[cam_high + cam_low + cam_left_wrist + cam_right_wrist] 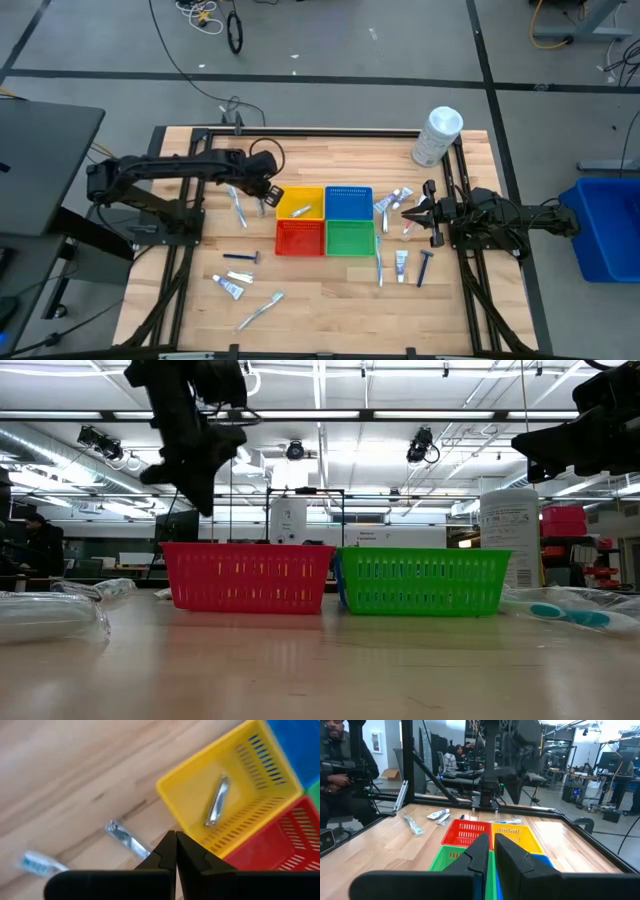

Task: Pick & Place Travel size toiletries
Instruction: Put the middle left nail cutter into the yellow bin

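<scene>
Yellow basket point(300, 203) already held one silvery packet point(218, 801); left gripper point(174, 851) hovered beside it, fingers shut and empty, likely after release. Right gripper point(410, 212), nearly closed, empty, waited near the table's right edge by tubes point(392, 200).

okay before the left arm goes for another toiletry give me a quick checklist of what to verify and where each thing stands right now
1. Left gripper empty: ok, fingers shut with nothing between them.
2. Left gripper clear of the baskets: ok, it hovers beside the yellow basket, over the table.
3. Last drop landed: ok, a silvery packet lies inside the yellow basket.
4. Next target reachable: ok, a silvery packet on the table lies just ahead of the left gripper.
5. Right gripper out of the way: ok, it waits beyond the blue basket, shut on nothing.
6. Left gripper ready to grasp: not ok, it must open first.
</scene>
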Robot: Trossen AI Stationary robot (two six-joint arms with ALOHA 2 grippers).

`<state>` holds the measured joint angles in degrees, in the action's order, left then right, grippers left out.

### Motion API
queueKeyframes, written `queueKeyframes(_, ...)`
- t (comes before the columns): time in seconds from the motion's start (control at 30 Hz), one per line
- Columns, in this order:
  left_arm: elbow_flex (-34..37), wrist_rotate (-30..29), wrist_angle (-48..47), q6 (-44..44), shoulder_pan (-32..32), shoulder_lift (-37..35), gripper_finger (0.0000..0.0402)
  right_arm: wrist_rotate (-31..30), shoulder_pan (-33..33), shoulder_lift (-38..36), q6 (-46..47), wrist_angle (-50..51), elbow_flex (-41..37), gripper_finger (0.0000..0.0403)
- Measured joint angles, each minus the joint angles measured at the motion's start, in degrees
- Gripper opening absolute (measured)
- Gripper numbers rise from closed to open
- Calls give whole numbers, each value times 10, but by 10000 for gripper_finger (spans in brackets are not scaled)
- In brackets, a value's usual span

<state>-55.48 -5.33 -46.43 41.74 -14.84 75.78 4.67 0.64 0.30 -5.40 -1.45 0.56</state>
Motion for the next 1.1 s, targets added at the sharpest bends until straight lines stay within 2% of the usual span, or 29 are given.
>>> queueKeyframes(0.27,50,19,8,57,-15,0,16,0,0,0,0,0,0,40)
queueKeyframes(0.47,52,21,8,87,-34,0,5,0,0,0,0,0,0,40)
queueKeyframes(0.7,52,50,6,116,-56,4,20,0,0,0,0,0,0,41)
queueKeyframes(0.93,52,32,-2,147,-61,4,6,0,0,0,0,0,0,41)
queueKeyframes(1.1,51,31,-4,156,-60,38,11,0,0,0,0,0,0,40)
